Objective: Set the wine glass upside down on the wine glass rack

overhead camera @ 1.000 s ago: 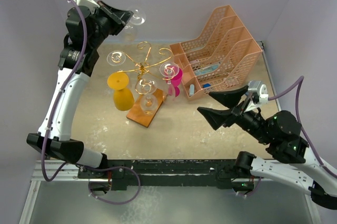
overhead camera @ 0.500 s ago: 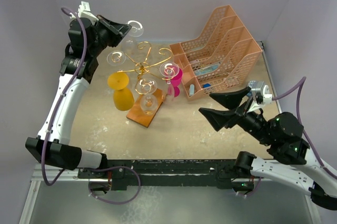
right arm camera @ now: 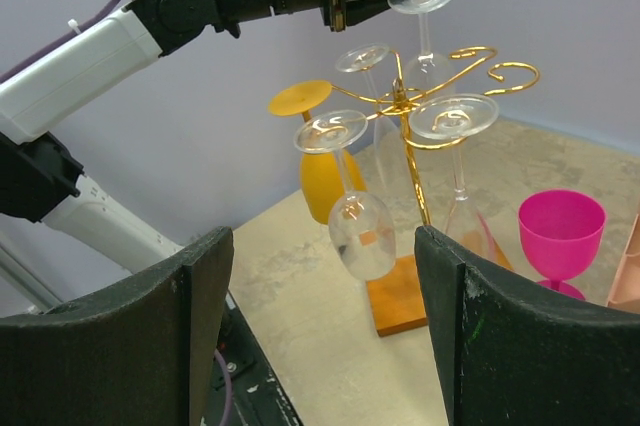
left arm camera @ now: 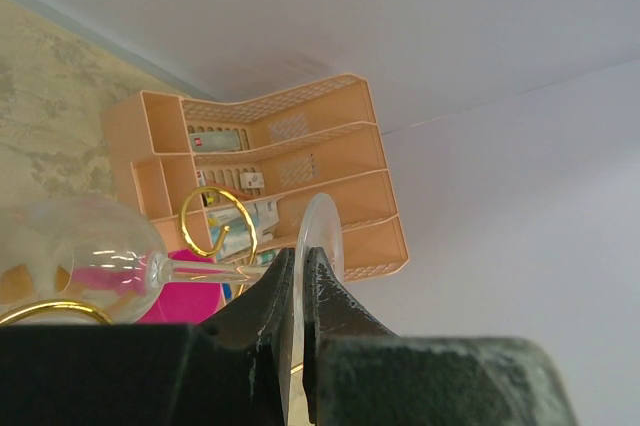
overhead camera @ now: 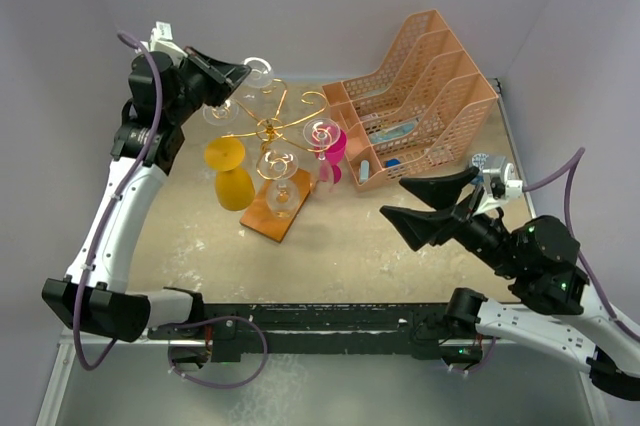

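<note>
Left margin: lavender wall close beside the left arm; the sandy, speckled table (overhead camera: 345,246) meets the wall at its left and far edges. A bare stretch of surface lies between the rack's base and the near edge.

Left gripper (overhead camera: 238,74): black fingers pressed together on the rim of the wine glass's foot. High over the far left of the table, near the far wall.

Wine glass: clear, thin, round flat foot uppermost, bowl hanging below. Its stem is just beside a gold scroll at the rack's far-left arm; whether it sits in the scroll cannot be told.

Yellow goblet (overhead camera: 233,178): opaque, inverted, left of the rack's base.

Wine glass rack (overhead camera: 267,129): thin gold wire, central post, curled scroll ends, flat rectangular copper-brown base. Three clear glasses hang inverted from it.

Pink goblet (right arm camera: 561,233): opaque, upright on the table, just right of the rack.

File organiser (overhead camera: 425,96): peach plastic mesh, stepped compartments, far right, near the right wall.

Right gripper (overhead camera: 392,198): broad black fingers spread wide, holding nothing, over the near right, well apart from the rack.
</note>
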{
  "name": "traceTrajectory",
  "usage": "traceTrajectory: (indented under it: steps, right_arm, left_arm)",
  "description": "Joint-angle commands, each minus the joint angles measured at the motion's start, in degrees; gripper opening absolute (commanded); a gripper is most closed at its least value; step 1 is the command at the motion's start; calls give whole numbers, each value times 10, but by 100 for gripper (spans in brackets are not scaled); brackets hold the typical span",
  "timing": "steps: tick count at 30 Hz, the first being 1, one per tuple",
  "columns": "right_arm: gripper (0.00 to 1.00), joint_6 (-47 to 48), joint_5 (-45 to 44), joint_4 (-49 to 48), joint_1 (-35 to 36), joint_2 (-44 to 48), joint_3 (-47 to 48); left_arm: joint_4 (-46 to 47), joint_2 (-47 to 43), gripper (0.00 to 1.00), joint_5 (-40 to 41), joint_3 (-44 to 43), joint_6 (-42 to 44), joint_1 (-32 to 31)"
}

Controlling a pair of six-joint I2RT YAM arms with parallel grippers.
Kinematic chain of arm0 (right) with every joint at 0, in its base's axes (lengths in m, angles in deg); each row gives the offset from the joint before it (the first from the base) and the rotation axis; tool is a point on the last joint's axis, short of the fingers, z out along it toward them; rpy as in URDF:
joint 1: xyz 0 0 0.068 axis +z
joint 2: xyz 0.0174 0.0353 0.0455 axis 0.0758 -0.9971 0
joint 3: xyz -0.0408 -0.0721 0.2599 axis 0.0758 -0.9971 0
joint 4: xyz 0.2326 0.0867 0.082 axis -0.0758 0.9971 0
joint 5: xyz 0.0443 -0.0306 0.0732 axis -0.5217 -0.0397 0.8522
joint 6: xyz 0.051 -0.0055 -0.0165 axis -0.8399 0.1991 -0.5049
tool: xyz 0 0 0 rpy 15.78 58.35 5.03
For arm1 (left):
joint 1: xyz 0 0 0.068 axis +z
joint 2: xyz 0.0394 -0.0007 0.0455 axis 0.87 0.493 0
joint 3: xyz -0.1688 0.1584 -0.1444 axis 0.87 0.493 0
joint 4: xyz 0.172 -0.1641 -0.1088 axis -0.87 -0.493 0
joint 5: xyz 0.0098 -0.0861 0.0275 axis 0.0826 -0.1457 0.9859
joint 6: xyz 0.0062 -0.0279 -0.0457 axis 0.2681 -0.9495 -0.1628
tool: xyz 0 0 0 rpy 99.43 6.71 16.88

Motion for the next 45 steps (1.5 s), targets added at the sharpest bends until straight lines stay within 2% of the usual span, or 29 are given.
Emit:
traceTrajectory:
  steps: [1, 8, 15, 28, 39, 45]
  right_arm:
    - [75, -11, 11, -30, -1, 8, -15]
    - [75, -18, 12, -34, 0, 9, -21]
    - [75, -30, 12, -41, -1, 6, -31]
    - [75, -37, -6, -50, 0, -6, -39]
    - [75, -43, -15, -58, -1, -4, -45]
    - [75, -48, -10, -59, 0, -15, -48]
  left_arm:
    - [50, -29, 0, -19, 12, -9, 2]
    - [84, -32, 0, -50, 36, -37, 2]
    - [106, 15, 0, -70, 18, -74, 2]
    - [175, 46, 0, -80, 28, -141, -3]
    - [170, 86, 0, -50, -2, -135, -3]
    - [119, 86, 0, 1, -24, -97, -3]
